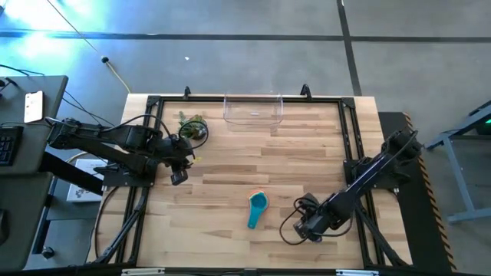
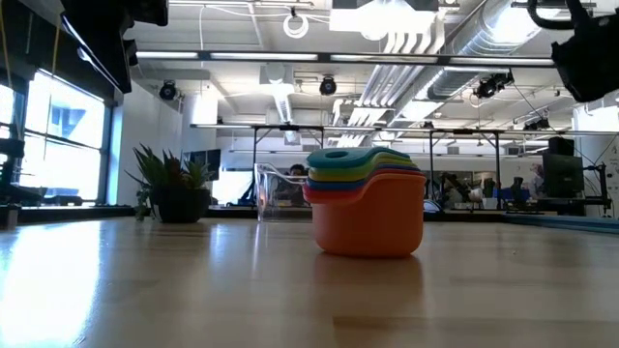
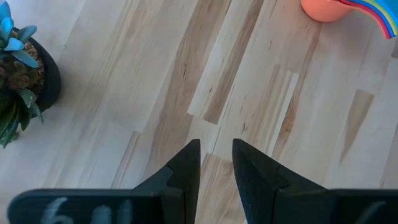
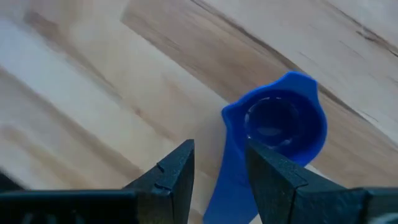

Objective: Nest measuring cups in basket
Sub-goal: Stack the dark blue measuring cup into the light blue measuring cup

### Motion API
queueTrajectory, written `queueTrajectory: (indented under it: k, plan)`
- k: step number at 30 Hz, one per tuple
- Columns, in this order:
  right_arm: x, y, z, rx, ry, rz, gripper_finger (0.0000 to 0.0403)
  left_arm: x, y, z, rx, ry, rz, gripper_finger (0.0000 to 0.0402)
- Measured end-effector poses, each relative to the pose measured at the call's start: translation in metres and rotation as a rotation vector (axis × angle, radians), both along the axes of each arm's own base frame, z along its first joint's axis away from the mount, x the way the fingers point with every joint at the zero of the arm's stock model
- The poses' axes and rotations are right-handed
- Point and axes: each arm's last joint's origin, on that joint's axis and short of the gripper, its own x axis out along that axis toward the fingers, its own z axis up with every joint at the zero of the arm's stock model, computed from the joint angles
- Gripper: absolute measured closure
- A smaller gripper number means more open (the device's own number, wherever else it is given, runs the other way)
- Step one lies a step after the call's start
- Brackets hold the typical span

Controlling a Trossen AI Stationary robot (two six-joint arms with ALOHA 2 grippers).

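Most measuring cups (image 1: 258, 205) sit nested in one stack on the worktop (image 1: 230, 176), near the front edge, middle-right; teal one on top, handles toward the front. High view: clear basket (image 1: 253, 110) at the far edge, well apart from the stack, nothing visible inside it. Small potted plant (image 1: 192, 126) far-left on the worktop, just beside the left arm. Left claw (image 1: 178, 176) hangs over the left side, well apart from the cups. Right claw (image 1: 305, 228) is near the front-right, just beside the stack but not touching it. Black frame rails run around the worktop.

Low view: stack (image 2: 368, 203) stands upright mid-picture, orange cup at the bottom, red, yellow, green and teal rims layered above. Basket (image 2: 280, 193) behind it, looks empty. Plant (image 2: 175, 184) off to the left, farther back. Nothing between stack and basket. Lab room with benches behind.

Left wrist view: left claw (image 3: 216, 152) fingers a small gap apart, nothing between them, bare wood below. Plant (image 3: 23, 74) in its dark pot at one edge, orange cup base with coloured handles (image 3: 348, 9) at the opposite corner.

Right wrist view: right claw (image 4: 219, 163) fingers apart, gripping nothing. Blue cup (image 4: 280, 124) lies just past the fingertips, its handle running in beside one finger (image 4: 277, 177); cannot tell if they touch.
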Motion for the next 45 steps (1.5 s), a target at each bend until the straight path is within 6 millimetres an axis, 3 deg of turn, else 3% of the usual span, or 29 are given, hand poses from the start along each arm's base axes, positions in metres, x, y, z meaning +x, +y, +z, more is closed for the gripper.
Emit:
queueTrajectory:
  k: [17, 26, 30, 45]
  plan:
    - [0.011, -0.004, -0.026, -0.045, 0.085, -0.027, 0.0277, 0.0, 0.0, 0.0, 0.015, -0.003, 0.006, 0.0316]
    - [0.016, -0.007, -0.023, -0.011, 0.077, -0.105, 0.0393, 0.0, 0.001, 0.0, 0.018, -0.003, 0.007, 0.0316]
    - [0.024, -0.007, -0.016, 0.006, 0.078, -0.176, 0.0386, 0.0, 0.001, 0.0, 0.018, -0.003, 0.007, 0.0316]
    - [0.071, -0.012, 0.049, 0.041, -0.118, -0.422, 0.04, 0.0, 0.001, 0.0, 0.018, -0.003, 0.007, 0.0316]
